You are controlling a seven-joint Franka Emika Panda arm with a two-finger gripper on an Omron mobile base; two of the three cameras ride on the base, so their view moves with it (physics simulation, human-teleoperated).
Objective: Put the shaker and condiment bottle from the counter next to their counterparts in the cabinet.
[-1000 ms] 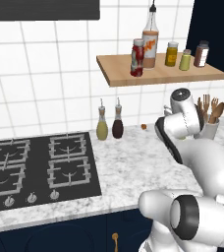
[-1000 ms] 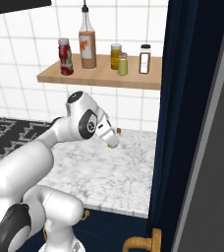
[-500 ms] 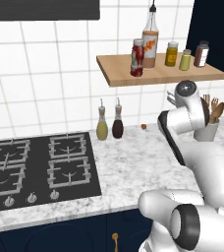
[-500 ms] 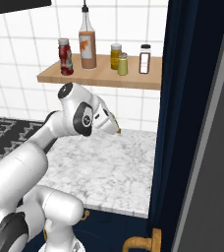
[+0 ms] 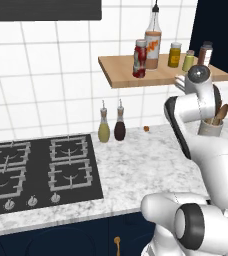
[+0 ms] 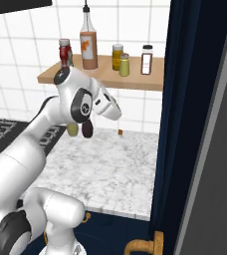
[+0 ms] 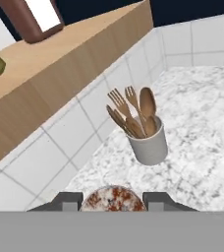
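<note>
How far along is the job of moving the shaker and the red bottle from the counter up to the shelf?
Done: the red bottle stands on the shelf beside the tall orange-labelled bottle. In hand: the gripper is shut on a small speckled-topped thing, apparently the shaker, raised near the shelf's edge. Left: set it beside the matching shaker on the shelf and let go.
</note>
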